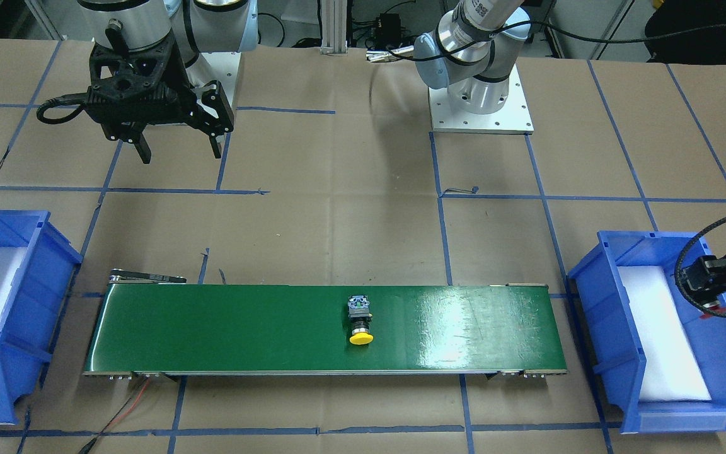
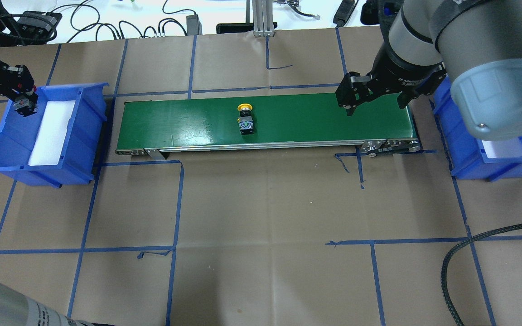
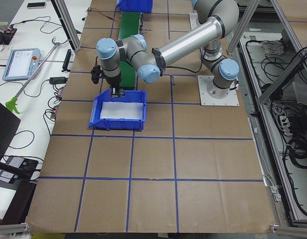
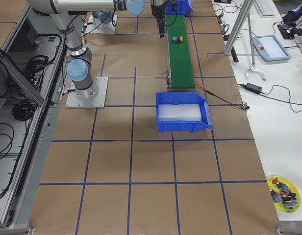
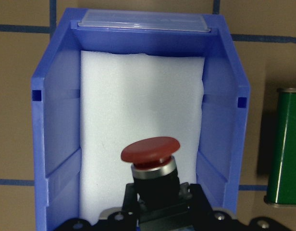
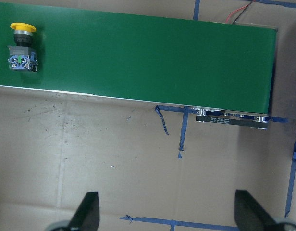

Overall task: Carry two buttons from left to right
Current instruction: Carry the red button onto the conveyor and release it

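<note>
I'm holding the red button [image 5: 150,149] clenched in the left gripper [image 2: 24,103], over the bin [image 5: 61,120] off the belt's [image 1: 243,328] left end. The yellow button [image 1: 360,321] is lying on its side midway along the belt. The right gripper [image 1: 180,154] is hanging released near the belt's right end. I'm worrying that the yellow could roll on its cap when grasped, or the red could clip the bin wall.

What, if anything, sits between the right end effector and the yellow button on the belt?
Nothing visible does. The yellow button lies alone at the middle of the belt, and the open right end effector hangs apart from it toward the belt's right end. Only green belt shows between them.
</note>
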You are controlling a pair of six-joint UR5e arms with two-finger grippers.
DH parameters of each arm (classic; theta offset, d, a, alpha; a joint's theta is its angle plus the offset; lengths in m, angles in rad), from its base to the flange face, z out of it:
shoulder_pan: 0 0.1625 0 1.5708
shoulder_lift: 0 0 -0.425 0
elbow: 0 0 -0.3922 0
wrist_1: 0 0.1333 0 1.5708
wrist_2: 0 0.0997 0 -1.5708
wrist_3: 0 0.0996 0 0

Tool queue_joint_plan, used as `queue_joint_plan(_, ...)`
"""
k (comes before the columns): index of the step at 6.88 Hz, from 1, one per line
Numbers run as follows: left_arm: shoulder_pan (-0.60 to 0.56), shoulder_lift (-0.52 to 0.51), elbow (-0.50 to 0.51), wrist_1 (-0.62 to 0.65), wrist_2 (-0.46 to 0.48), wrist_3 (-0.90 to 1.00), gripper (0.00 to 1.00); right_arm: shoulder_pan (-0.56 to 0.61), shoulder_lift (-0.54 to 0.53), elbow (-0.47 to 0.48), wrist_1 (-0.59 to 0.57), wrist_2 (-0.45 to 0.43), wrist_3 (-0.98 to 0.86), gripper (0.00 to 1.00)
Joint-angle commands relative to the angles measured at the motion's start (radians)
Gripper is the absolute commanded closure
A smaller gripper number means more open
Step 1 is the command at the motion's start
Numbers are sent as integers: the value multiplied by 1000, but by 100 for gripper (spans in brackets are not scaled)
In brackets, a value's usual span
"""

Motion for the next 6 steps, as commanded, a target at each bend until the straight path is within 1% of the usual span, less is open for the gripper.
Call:
queue_joint_plan(1,-99,13,-4,-25,3,-93,91,0,0,2,-10,1,0,0)
queue_joint_plan(3,-249,19,-12,-25,5,-218,91,-1,2,3,-19,4,-2,0)
queue_joint_plan(4,-321,1,-18,-19,2,-279,91,0,2,3,-19,3,0,0)
queue_joint_plan(5,-367,-16,-25,-10,-1,-331,91,0,3,3,-19,0,2,0)
queue_joint_plan(6,-388,-37,-56,7,0,-345,91,0,2,3,-19,4,2,0)
